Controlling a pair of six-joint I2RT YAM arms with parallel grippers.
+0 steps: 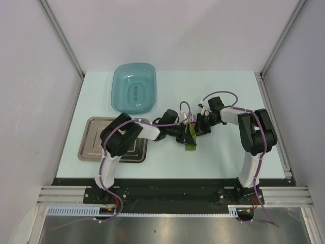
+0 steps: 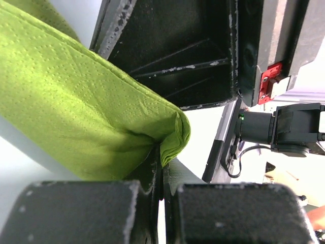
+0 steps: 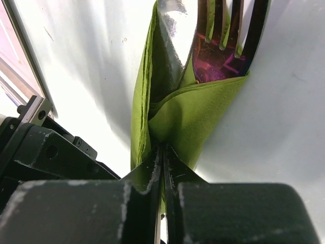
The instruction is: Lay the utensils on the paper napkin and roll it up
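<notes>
The olive-green paper napkin (image 1: 191,138) lies folded round the utensils at the middle of the table, between my two grippers. In the left wrist view the napkin (image 2: 76,112) is a thick folded band, and my left gripper (image 2: 163,157) is shut on its rounded end. In the right wrist view my right gripper (image 3: 162,150) is shut on a fold of the napkin (image 3: 198,117). A fork (image 3: 223,56) with a purple sheen sticks out of the wrap beyond it, beside a silver piece (image 3: 170,30). From above, the left gripper (image 1: 182,134) and right gripper (image 1: 199,127) almost touch.
A teal plastic basin (image 1: 134,87) stands at the back left. A steel tray (image 1: 91,145) lies at the front left, partly under the left arm. The right gripper's black body (image 2: 193,51) fills the upper part of the left wrist view, close to the napkin.
</notes>
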